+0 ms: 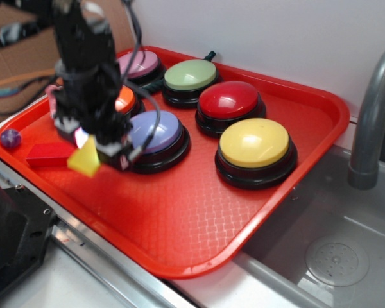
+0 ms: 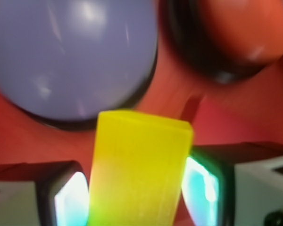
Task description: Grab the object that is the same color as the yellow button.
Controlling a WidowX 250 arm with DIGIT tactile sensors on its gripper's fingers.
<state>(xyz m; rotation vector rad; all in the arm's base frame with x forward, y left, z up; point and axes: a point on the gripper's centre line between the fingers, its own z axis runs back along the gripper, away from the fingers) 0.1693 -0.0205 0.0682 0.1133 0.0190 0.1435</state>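
**Yellow wedge clamped in the gripper above the tray**

The gripper (image 1: pixel 93 151) is holding the yellow wedge (image 1: pixel 84 160), one finger (image 2: pixel 68 200) pressing each side of it in the wrist view. There the wedge is standing lengthwise between the fingers, its long axis running out and away from the camera, its far flat end pointing toward the lavender button (image 2: pixel 70 56). From the exterior view the block is hanging at the fingertips, tilted, one corner pointing down and left, just above the red block (image 1: pixel 48 154) and apparently clear of the red tray (image 1: pixel 179 218). The purple ball (image 1: pixel 10 138) is lying at the tray's left edge. The yellow button (image 1: pixel 255 144) is sitting well apart to the right, beyond the lavender button, with the orange button (image 1: pixel 124 99) partly hidden behind the arm.
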